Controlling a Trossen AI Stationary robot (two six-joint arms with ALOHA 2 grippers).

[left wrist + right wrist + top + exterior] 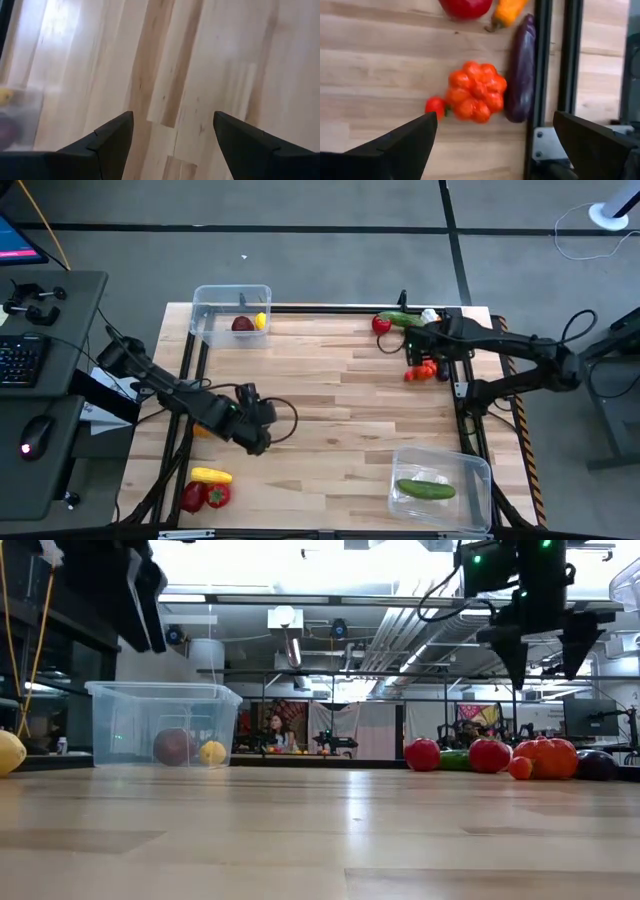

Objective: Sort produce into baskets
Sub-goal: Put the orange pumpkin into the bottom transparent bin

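My right fingers (495, 145) hang spread wide and empty over the lumpy orange tomato (475, 91), just beside the eggplant (521, 70) at the tabletop's (330, 410) edge. I'd centre first, then drop straight down. Left fingers (172, 135) idle, apart, empty.

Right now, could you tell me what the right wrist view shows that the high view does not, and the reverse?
Only the right wrist view shows the purple eggplant clearly, lying beside the orange lumpy piece. Only the high view shows both baskets: the far basket and the near basket holding a cucumber. Both show the open right gripper over the orange piece.
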